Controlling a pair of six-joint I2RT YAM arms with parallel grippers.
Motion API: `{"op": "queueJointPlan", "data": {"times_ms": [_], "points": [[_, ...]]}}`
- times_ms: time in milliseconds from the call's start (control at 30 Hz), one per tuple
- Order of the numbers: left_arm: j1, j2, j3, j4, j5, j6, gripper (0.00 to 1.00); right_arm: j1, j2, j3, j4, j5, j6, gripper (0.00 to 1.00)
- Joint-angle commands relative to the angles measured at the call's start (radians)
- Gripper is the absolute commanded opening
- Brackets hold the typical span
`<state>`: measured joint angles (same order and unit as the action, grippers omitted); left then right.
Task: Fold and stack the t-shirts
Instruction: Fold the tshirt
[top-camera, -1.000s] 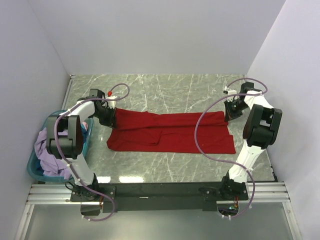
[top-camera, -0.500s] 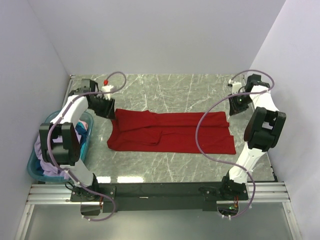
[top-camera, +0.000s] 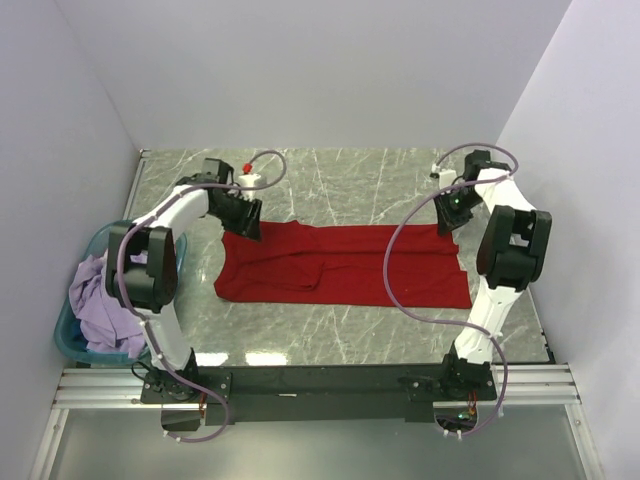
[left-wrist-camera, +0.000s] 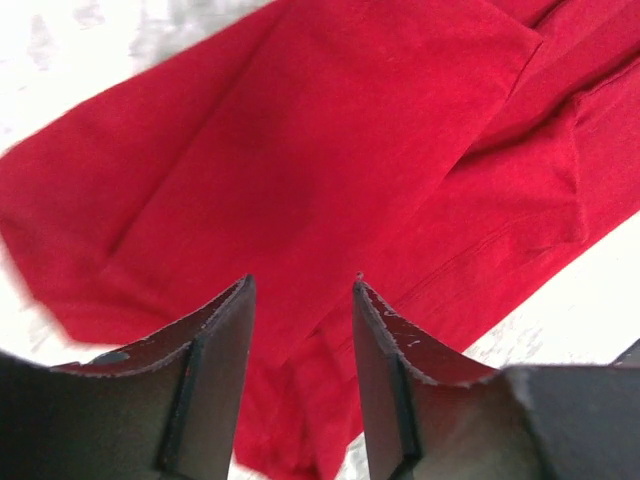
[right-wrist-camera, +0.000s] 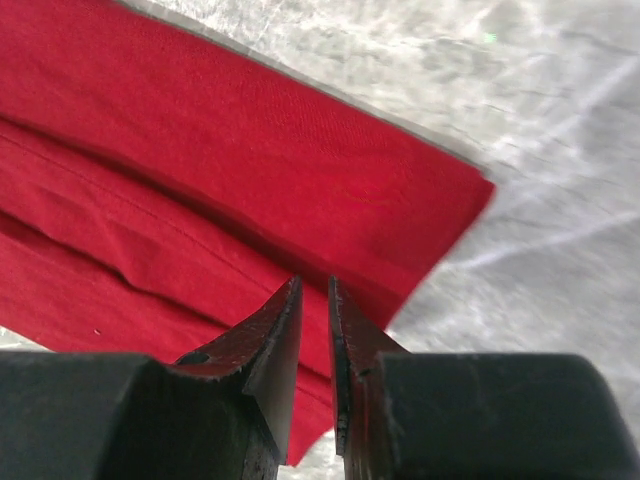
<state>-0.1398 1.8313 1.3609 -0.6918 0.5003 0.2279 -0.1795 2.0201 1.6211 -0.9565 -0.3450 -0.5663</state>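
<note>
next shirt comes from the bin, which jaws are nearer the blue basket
Left. Left jaws hover over the red shirt, far-left corner, just right of the basket; right jaws over its far-right corner, across the table.

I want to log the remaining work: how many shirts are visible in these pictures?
2. A red shirt lies flat on the table; a purple one is bunched in the basket at the left. More may be hidden under it.
</note>
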Motion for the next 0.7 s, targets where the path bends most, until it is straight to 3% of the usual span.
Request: {"op": "queueJointPlan", "data": {"times_ms": [0,400,667], "points": [[-0.046,0.019,0.055,0.058,0.023,-0.041,0.50,0.009,0.017,0.025,-0.019,-0.009,0.011,0.24],[-0.147,0.210,0.296,0.080,0.024,-0.094,0.58,0.015,0.009,-0.046,-0.062,-0.009,-0.055,0.28],[-0.153,0.353,0.489,0.046,0.036,-0.087,0.61,0.015,0.006,-0.067,-0.065,0.001,-0.070,0.27]]}}
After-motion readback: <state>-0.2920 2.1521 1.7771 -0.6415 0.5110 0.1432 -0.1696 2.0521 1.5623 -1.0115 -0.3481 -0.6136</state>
